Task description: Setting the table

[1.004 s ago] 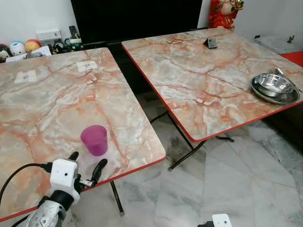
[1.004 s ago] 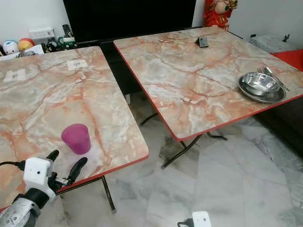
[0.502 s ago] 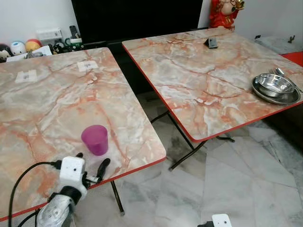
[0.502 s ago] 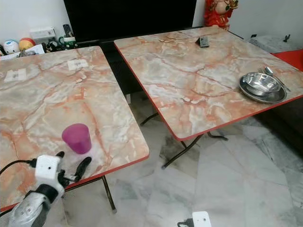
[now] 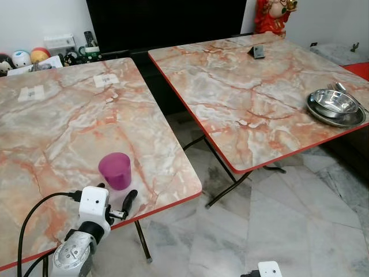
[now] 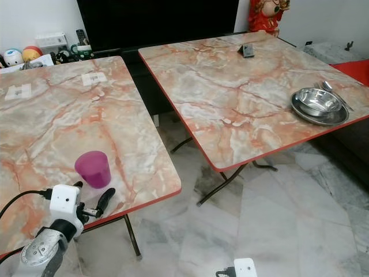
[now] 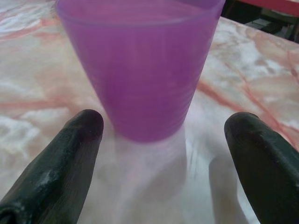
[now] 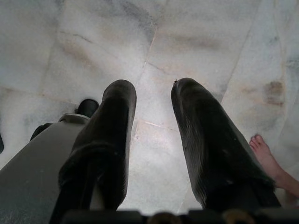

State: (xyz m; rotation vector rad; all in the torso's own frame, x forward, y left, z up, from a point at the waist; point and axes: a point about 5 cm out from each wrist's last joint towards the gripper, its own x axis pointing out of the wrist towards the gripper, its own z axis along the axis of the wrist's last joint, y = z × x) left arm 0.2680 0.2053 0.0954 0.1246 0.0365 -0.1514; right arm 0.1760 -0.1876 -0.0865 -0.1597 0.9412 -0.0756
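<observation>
Purple cup (image 7: 140,65) stands just beyond the spread left gripper (image 7: 163,140).

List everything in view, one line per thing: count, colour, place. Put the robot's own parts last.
Folding tables: two, orange-and-grey marble tops with red edges, side by side with a gap between.
Cup: one, purple, upright near the front edge of the left table.
Bowl: one, silver, sitting in a silver plate at the right table's near right edge.
Cutlery: silver, count unclear, just behind the plate.
Small dark object: one, far end of the right table.
Toys and clutter: several, mixed colours, on the shelf behind the left table.
Figurine: one, red, behind the right table.
Floor: grey-white marble tiles.
Bare foot: a person's, on the floor.
Left pincer: black fingers, open, just short of the cup.
Right pincer: black fingers, open, hanging over the floor.
</observation>
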